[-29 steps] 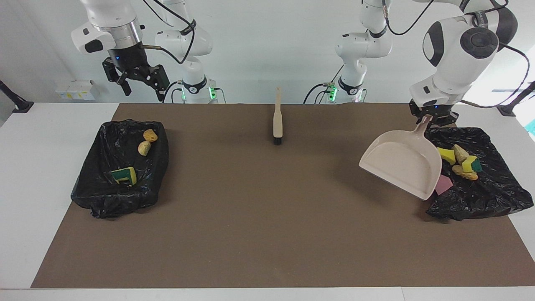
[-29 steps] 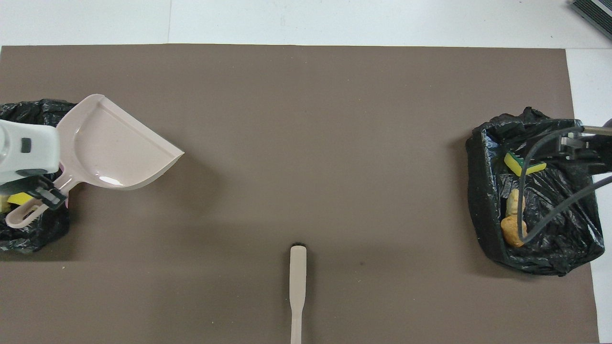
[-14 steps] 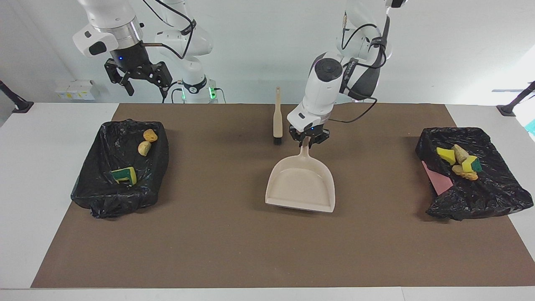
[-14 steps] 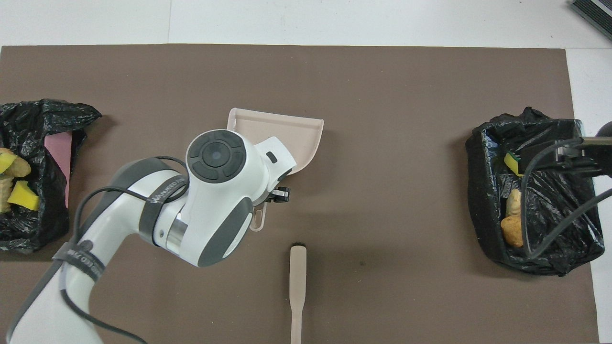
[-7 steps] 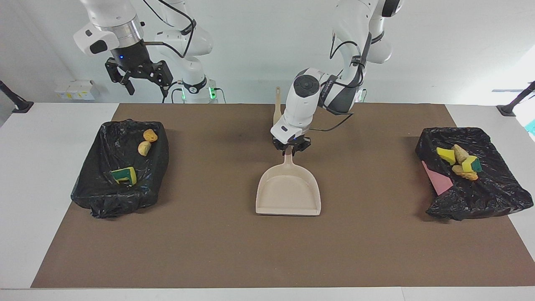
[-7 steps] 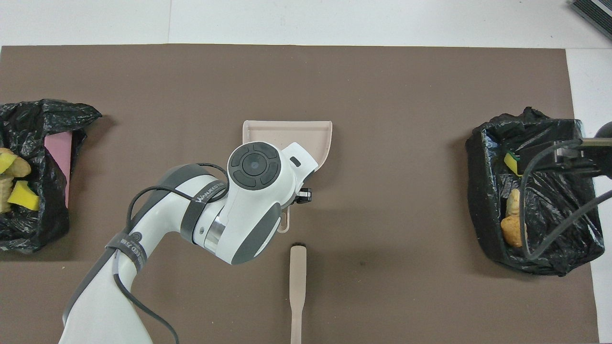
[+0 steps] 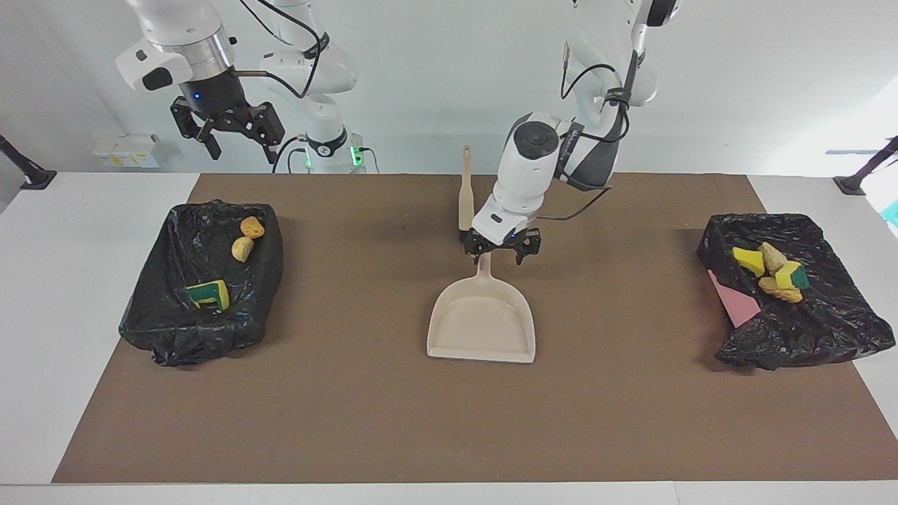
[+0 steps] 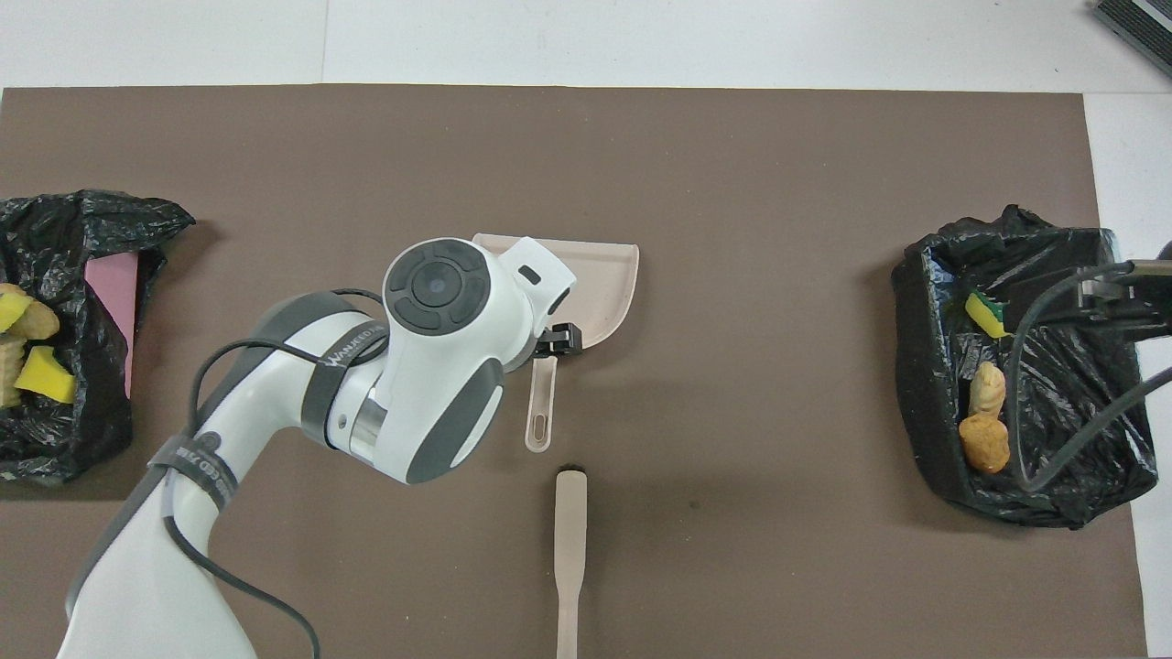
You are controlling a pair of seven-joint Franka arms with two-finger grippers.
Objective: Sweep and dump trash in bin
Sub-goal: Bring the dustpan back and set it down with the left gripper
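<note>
The beige dustpan (image 7: 481,322) lies flat in the middle of the brown mat, its handle (image 8: 540,403) pointing toward the robots. My left gripper (image 7: 499,251) hovers open over where the handle meets the pan and holds nothing. My right gripper (image 7: 228,132) hangs open and empty, high over the black-lined bin (image 7: 203,337) at the right arm's end. That bin holds trash: two tan chunks (image 7: 247,237) and a green-backed sponge (image 7: 209,293). The other black-lined bin (image 7: 828,330) holds yellow sponge bits and tan chunks (image 7: 770,270).
The beige brush (image 7: 465,196) lies on the mat, nearer to the robots than the dustpan and in line with its handle (image 8: 569,549). A pink flat piece (image 7: 734,301) shows at the edge of the bin at the left arm's end. White table borders the mat.
My left arm carried the dustpan from the bin at its end to the mat's middle, laid it flat and opened its fingers off the handle. The right arm barely moved.
</note>
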